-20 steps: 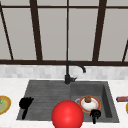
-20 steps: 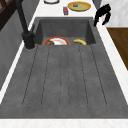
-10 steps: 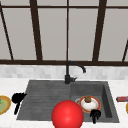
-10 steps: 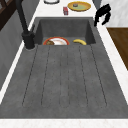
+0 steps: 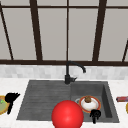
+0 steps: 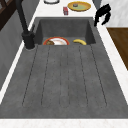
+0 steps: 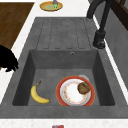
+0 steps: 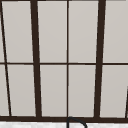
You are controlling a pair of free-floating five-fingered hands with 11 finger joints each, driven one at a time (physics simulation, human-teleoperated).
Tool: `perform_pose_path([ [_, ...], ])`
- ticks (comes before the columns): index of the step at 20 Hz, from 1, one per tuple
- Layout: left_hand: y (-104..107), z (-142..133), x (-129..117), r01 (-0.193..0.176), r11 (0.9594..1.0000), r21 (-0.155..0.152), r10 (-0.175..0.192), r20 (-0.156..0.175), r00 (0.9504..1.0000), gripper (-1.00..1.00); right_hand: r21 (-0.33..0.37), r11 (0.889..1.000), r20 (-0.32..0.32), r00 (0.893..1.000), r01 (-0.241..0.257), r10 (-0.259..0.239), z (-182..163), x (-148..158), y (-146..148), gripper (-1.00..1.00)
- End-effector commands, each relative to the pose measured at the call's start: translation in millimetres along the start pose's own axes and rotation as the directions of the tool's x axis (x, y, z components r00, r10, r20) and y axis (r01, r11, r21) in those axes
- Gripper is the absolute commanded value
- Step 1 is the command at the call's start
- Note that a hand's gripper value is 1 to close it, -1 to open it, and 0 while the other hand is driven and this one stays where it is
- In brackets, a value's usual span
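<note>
Right hand [image 5: 95, 114] with fingers curled, holding nothing, over the sink's front rim, in front of the plate [image 5: 90, 103]: likely stiff, slick, breakable; best pinched at rim.

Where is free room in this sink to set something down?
The ribbed draining board, between the faucet and the front counter edge, is bare. The basin is crowded: a plate with a brown food piece and a banana, with a bare strip along the drain-side wall. The right hand hovers at the basin's front rim.
</note>
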Motion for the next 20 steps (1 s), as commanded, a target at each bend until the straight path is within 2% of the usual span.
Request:
perform_pose_path([
  [1, -1, 12, -3, -0.034, 0.9988, 0.036, 0.037, -0.076, 0.9964, -1.0, 0.0, 1.0, 0.0, 1.0, 0.0, 0.0, 0, 0, 0, 0.0],
  [2, -1, 16, -4, -0.035, 0.9988, 0.036, 0.038, -0.078, 0.9963, -1.0, 0.0, 1.0, 0.0, 1.0, 0.0, 0.0, 0, 0, 0, 0.0],
  [3, -2, 17, -2, -0.039, 0.9983, 0.042, 0.043, -0.095, 0.9945, -1.0, 0.0, 1.0, 0.0, 1.0, 0.0, 0.0, 0, 0, 0, 0.0],
  [7, -3, 31, -3, -0.055, 0.9979, 0.032, 0.058, -0.092, 0.9941, -1.0, 0.0, 1.0, 0.0, 1.0, 0.0, 0.0, 0, 0, 0, 0.0],
  [10, -6, 42, -7, -0.049, 0.9984, 0.027, 0.051, -0.086, 0.995, -1.0, 0.0, 1.0, 0.0, 1.0, 0.0, 0.0, 0, 0, 0, 0.0],
  [12, -6, 47, -4, -0.058, 0.9978, 0.032, 0.061, -0.102, 0.9929, -1.0, 0.0, 1.0, 0.0, 1.0, 0.0, 0.0, 0, 0, 0, 0.0],
  [15, -8, 56, -4, -0.065, 0.9974, 0.031, 0.068, -0.105, 0.9921, -1.0, 0.0, 1.0, 0.0, 1.0, 0.0, 0.0, 0, 0, 0, 0.0],
  [19, -10, 73, -10, -0.074, 0.9972, 0.013, 0.075, -0.076, 0.9943, -1.0, 0.0, 1.0, 0.0, 1.0, 0.0, 0.0, 0, 0, 0, 0.0],
  [20, -11, 81, -12, -0.091, 0.9958, 0.001, 0.091, -0.051, 0.9945, -1.0, 0.0, 1.0, 0.0, 1.0, 0.0, 0.0, 0, 0, 0, 0.0],
])
